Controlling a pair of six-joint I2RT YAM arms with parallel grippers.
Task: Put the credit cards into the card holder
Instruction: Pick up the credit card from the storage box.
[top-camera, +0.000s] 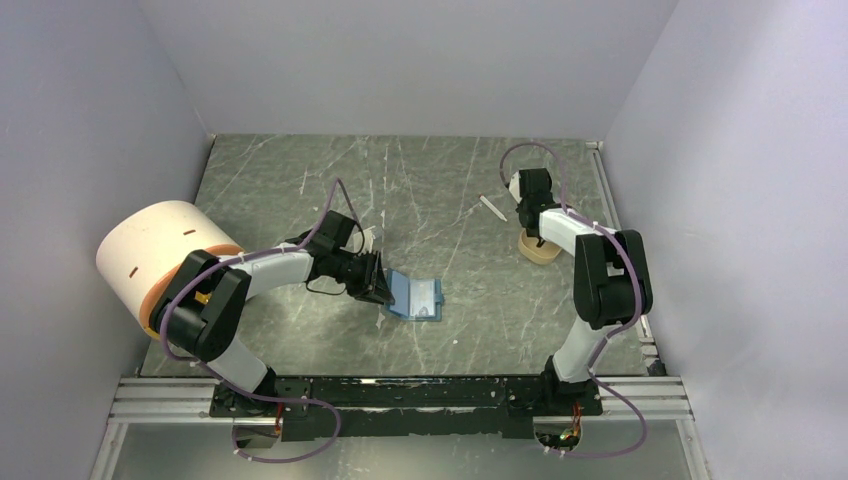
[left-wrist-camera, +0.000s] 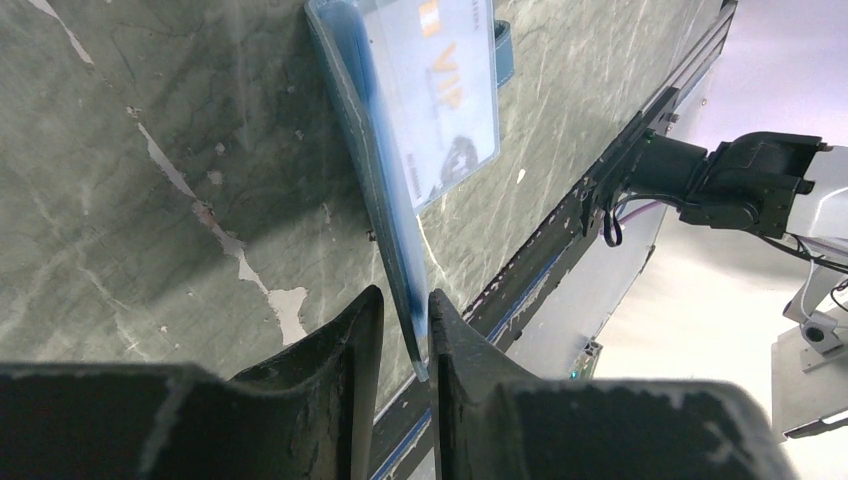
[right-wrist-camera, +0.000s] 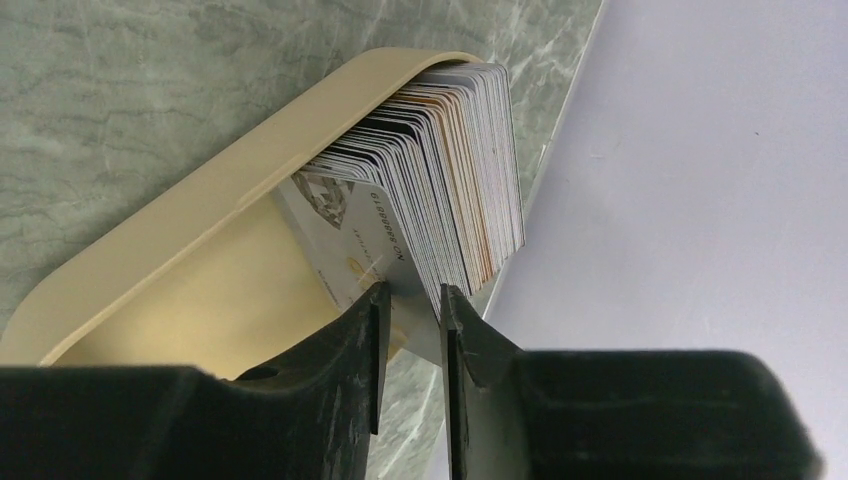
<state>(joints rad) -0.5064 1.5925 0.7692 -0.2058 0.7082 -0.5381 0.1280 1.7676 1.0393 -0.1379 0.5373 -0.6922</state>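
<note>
One card (left-wrist-camera: 440, 90) is seen in the holder (top-camera: 418, 297), mid-frame, which is pinched by the left gripper (left-wrist-camera: 405, 335). Many cards (right-wrist-camera: 450, 180) are left in the tray (right-wrist-camera: 200, 210), upper right, straddled by the right gripper (right-wrist-camera: 412, 320); its grip cannot be told.

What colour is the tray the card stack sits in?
Plain tan tray, no pattern. Shows best in the right wrist view.

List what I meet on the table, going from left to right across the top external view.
White and orange roll → left claw, gripping the left edge of the card holder → thin white stick → tan tray.
</note>
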